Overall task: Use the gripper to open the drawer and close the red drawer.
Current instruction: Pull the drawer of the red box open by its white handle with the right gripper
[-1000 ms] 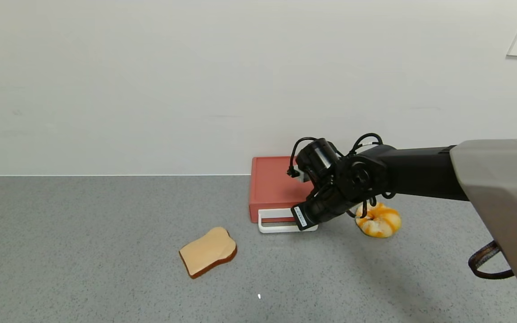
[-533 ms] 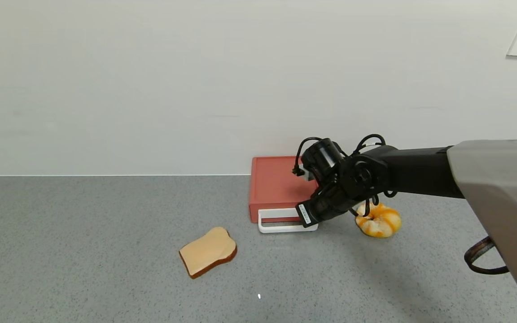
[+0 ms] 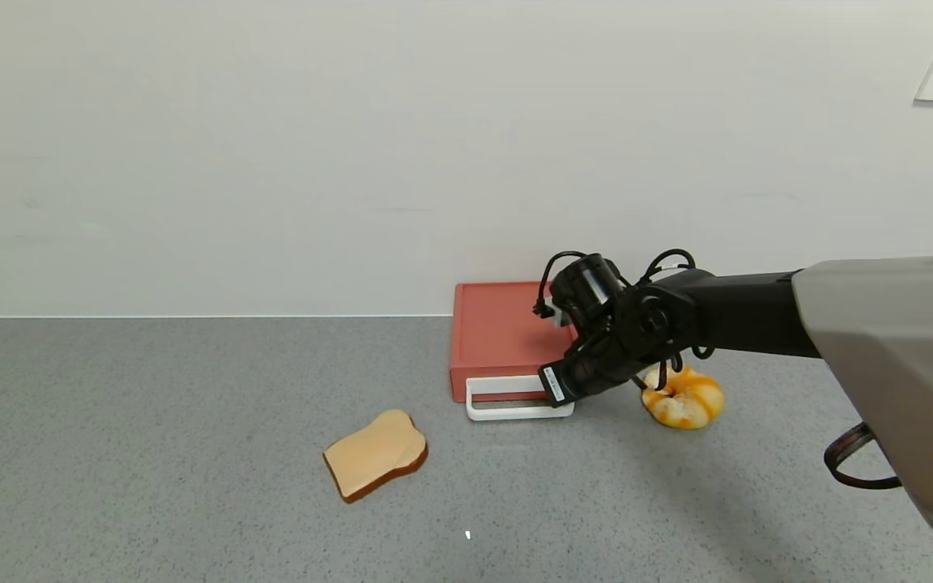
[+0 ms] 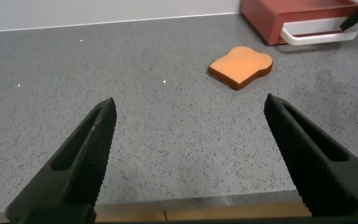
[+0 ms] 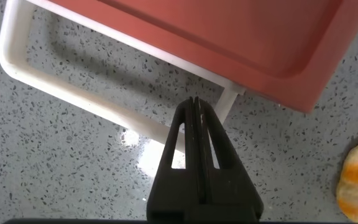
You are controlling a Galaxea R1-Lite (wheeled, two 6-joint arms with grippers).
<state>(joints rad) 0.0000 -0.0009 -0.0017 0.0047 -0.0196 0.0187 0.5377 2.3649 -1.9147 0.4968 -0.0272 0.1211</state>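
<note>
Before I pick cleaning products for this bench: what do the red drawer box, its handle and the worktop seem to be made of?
Red drawer: likely moulded plastic, matte, with rounded edges. White loop handle: probably smooth plastic, slightly glossy. Worktop: grey speckled surface, looks like stone or laminate; a soft glare hints at a light sheen.

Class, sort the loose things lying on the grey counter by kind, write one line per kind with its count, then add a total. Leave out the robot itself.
Red drawer boxes: 1
Bread slices: 1
Orange-and-white buns: 1
Total: 3
</note>
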